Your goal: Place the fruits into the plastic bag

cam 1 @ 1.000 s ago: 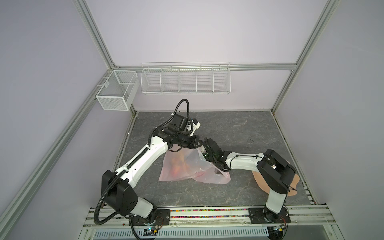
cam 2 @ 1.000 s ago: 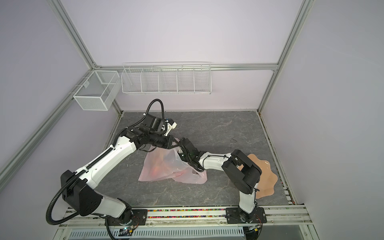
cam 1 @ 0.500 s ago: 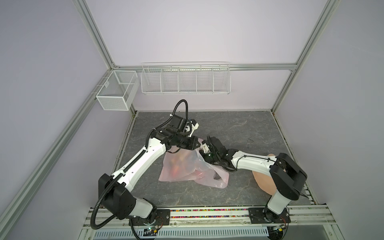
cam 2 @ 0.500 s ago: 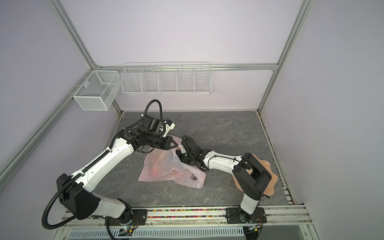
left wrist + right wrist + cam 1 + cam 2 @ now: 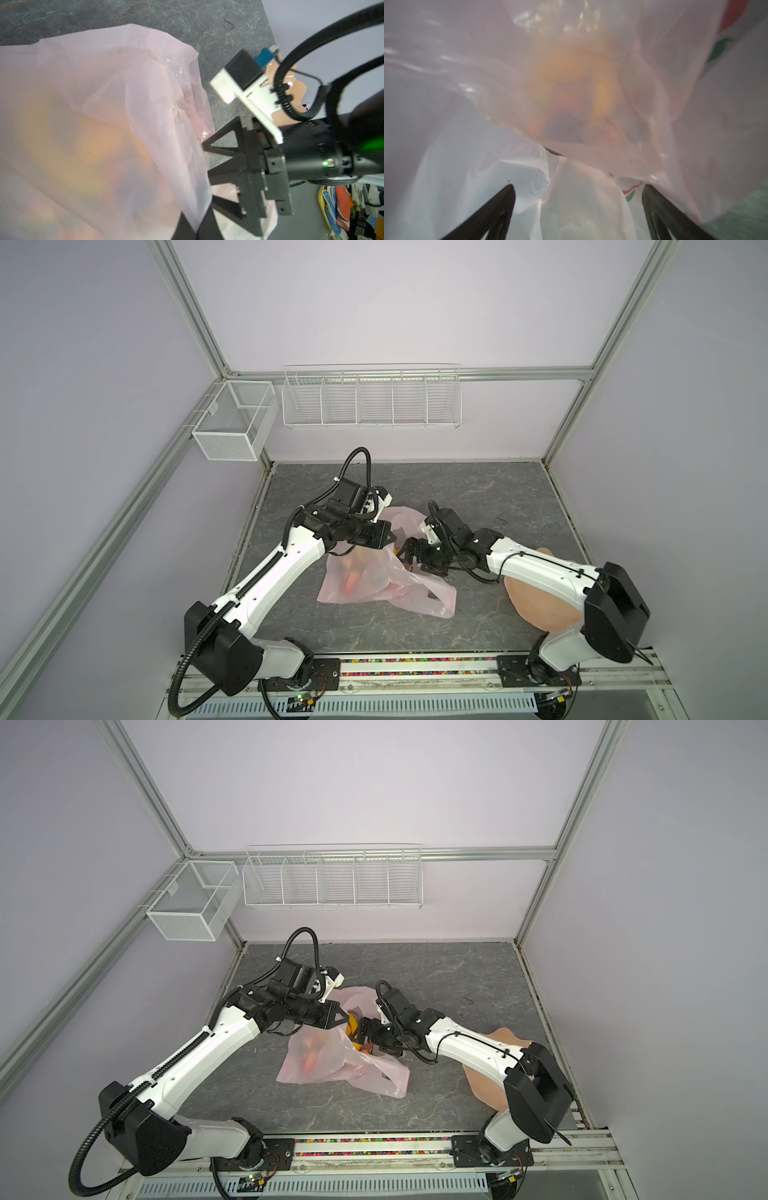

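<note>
Grey marbled table (image 5: 478, 497) fills the middle of both top views, and the bag (image 5: 376, 587) lies at its centre. At the bag's upper edge the left gripper (image 5: 387, 533) is clamped on the rim, holding it up. Just right of it, the right gripper (image 5: 406, 558) sits at the bag's mouth, jaws spread wide, gripping nothing. Inside the bag the fruits (image 5: 310, 1057) show through the film, with bananas (image 5: 353, 1028) at the mouth. At lower right a plate (image 5: 536, 601) lies under the right arm.

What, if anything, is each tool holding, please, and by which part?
The left tool pinches the plastic bag by its mouth edge; the open right tool holds nothing.
</note>
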{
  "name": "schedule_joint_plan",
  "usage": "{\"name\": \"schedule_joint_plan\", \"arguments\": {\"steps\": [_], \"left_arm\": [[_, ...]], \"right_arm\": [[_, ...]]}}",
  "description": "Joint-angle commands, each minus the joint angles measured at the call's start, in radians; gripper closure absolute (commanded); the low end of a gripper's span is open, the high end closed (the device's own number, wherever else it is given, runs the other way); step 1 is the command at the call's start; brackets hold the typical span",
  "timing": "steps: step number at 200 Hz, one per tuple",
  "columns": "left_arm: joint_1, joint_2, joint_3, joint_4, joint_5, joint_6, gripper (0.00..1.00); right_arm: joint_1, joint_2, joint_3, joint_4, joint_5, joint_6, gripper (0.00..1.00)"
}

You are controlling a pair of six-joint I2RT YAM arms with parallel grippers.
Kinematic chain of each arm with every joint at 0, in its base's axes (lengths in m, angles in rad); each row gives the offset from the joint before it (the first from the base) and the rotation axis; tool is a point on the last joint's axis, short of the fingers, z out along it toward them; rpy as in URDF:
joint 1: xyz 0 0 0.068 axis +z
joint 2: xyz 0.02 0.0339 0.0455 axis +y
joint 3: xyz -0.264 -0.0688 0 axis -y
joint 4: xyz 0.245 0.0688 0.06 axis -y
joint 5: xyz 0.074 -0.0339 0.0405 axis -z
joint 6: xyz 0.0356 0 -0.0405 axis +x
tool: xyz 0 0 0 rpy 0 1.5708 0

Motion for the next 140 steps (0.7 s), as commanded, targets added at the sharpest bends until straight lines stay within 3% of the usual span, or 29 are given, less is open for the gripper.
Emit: {"name": "schedule_joint_plan", "arguments": {"steps": [1, 28, 59, 97, 140], "left_arm": [[0.002, -0.045, -0.021, -0.003, 0.012, 0.021, 1.00], [0.001, -0.083, -0.030, 0.017, 0.023, 0.017, 1.00], [0.001, -0.109, -0.036, 0.035, 0.040, 0.003, 0.96], [0.000, -0.100, -0.027, 0.033, 0.041, -0.008, 0.95], [-0.016, -0.093, -0.030, 0.052, 0.032, -0.025, 0.95]], "right_arm": [[-0.011, -0.037, 0.059, -0.231, 0.169, -0.138, 0.03], [-0.012, -0.029, 0.097, -0.342, 0.284, -0.228, 0.03], [-0.012, -0.009, 0.121, -0.341, 0.347, -0.304, 0.03], [0.007, 0.015, 0.131, -0.254, 0.274, -0.377, 0.02], [0.040, 0.076, 0.132, -0.162, 0.217, -0.359, 0.02]]}}
